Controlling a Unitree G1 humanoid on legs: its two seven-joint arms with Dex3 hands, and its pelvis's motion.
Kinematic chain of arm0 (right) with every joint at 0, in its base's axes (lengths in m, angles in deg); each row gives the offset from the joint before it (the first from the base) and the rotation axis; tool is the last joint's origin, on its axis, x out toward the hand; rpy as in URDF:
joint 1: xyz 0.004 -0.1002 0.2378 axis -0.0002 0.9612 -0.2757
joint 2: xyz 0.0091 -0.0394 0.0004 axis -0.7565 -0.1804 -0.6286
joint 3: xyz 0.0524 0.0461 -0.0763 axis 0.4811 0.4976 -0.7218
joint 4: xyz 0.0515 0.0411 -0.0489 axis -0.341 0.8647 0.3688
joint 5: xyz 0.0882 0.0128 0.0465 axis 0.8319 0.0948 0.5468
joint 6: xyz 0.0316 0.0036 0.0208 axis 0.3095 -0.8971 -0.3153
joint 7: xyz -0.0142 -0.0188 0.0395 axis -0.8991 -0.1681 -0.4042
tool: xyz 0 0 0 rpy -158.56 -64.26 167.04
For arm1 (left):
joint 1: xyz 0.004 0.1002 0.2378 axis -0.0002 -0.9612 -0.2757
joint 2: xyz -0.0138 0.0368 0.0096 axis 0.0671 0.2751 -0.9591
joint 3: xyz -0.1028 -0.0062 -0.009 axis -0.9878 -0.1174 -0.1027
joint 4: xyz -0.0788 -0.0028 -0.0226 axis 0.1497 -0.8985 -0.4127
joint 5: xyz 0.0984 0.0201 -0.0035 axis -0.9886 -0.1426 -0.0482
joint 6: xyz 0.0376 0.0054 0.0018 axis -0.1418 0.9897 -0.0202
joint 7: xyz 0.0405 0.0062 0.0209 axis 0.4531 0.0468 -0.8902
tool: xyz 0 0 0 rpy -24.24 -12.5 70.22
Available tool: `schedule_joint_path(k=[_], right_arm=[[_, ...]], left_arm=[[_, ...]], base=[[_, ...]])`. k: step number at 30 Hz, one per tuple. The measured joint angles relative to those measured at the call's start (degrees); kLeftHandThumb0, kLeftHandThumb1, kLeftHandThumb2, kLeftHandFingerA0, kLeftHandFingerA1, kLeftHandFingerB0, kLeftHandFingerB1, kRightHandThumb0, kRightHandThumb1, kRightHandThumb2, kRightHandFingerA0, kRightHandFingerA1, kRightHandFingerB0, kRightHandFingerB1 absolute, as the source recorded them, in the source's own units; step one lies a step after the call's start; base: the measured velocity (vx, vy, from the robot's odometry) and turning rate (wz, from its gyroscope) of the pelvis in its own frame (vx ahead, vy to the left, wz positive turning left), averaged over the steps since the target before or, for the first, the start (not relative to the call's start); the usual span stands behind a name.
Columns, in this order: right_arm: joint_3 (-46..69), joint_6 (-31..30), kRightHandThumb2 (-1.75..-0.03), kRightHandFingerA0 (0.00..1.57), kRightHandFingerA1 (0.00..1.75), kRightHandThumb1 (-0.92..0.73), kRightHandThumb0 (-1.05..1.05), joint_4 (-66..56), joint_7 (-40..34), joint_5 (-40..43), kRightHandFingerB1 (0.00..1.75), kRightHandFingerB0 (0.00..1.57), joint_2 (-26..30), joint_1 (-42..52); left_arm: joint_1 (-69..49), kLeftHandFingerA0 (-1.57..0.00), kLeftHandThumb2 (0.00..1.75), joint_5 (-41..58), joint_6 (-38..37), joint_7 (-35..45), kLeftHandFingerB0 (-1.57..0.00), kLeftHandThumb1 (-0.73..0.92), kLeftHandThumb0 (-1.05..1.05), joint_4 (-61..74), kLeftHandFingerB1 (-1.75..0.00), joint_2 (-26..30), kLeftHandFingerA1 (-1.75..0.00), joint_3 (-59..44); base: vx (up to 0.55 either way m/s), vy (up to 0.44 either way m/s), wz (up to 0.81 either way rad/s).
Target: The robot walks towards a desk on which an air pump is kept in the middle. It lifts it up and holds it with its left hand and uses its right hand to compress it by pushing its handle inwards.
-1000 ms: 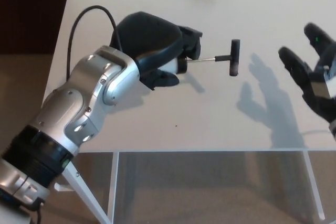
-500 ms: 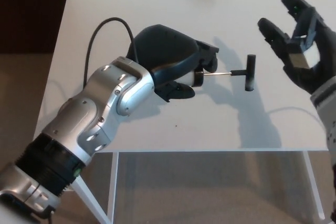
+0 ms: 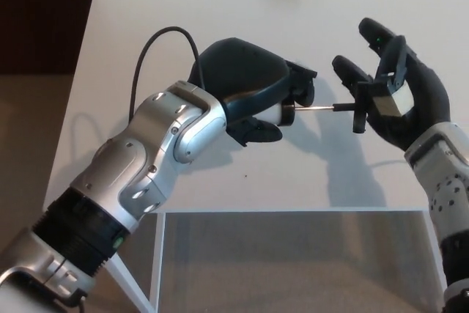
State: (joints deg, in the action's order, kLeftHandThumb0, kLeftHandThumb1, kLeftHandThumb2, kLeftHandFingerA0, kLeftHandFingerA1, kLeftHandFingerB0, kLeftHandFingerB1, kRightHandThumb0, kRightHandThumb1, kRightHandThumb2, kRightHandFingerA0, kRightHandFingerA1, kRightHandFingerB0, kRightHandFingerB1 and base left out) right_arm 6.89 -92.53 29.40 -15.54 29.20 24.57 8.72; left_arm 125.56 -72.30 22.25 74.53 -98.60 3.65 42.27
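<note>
The left hand [image 3: 253, 97] grips the pump [image 3: 289, 111], its rod pointing right at the unclenched right hand [image 3: 396, 104], whose palm seems just beside the handle [image 3: 359, 113].

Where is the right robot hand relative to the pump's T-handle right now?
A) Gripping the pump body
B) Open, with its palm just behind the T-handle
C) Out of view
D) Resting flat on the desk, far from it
B: the right robot hand is open, its palm just behind the T-handle, while the left robot hand holds the pump body with the rod extended.
</note>
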Motion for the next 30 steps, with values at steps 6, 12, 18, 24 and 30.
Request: schedule_joint_path(k=[6,12,18,24,30], right_arm=[[0.8,0.0,-1.04,0.02,0.39,-0.72,-0.90,1.2,-0.1,0.1,0.34,0.04,-0.2,0.0],[3.7,-0.8,-0.68,0.14,0.29,-0.88,-0.84,0.8,0.0,2.3,0.23,0.11,-1.0,-0.4],[5.1,-1.0,-1.04,0.01,0.48,-0.43,-0.37,0.0,-0.2,3.1,0.46,0.00,-1.2,-0.6],[9.2,-2.4,-1.12,0.07,0.26,-0.77,-0.90,0.6,-0.8,5.9,0.15,0.06,-1.6,-2.8],[9.4,-2.4,-1.18,0.04,0.21,-0.83,-0.95,6.5,2.9,6.8,0.08,0.02,0.0,-4.7]], left_arm=[[0.1,-0.81,0.67,-0.1,0.1,0.4,-0.71,0.75,-0.29,0.0,-0.79,-0.3,-1.55,0.0],[0.2,-0.78,0.65,-0.2,0.4,0.4,-0.72,0.75,-0.28,0.0,-0.76,-1.8,-1.63,0.0],[0.5,-0.81,0.70,-0.4,1.1,0.4,-0.71,0.84,-0.35,-0.3,-0.49,-3.8,-1.62,0.0],[2.7,-0.79,0.62,-1.4,4.0,0.1,-0.70,0.69,-0.21,-1.8,-1.03,-8.3,-1.62,0.6],[4.8,-0.82,0.65,-2.9,5.0,-1.3,-0.76,0.71,-0.23,-4.9,-0.66,-12.5,-1.47,3.1]], base=[[0.00,0.000,0.00],[0.00,0.000,0.00],[0.00,0.000,0.00],[0.00,0.000,0.00],[0.00,0.000,0.00]])
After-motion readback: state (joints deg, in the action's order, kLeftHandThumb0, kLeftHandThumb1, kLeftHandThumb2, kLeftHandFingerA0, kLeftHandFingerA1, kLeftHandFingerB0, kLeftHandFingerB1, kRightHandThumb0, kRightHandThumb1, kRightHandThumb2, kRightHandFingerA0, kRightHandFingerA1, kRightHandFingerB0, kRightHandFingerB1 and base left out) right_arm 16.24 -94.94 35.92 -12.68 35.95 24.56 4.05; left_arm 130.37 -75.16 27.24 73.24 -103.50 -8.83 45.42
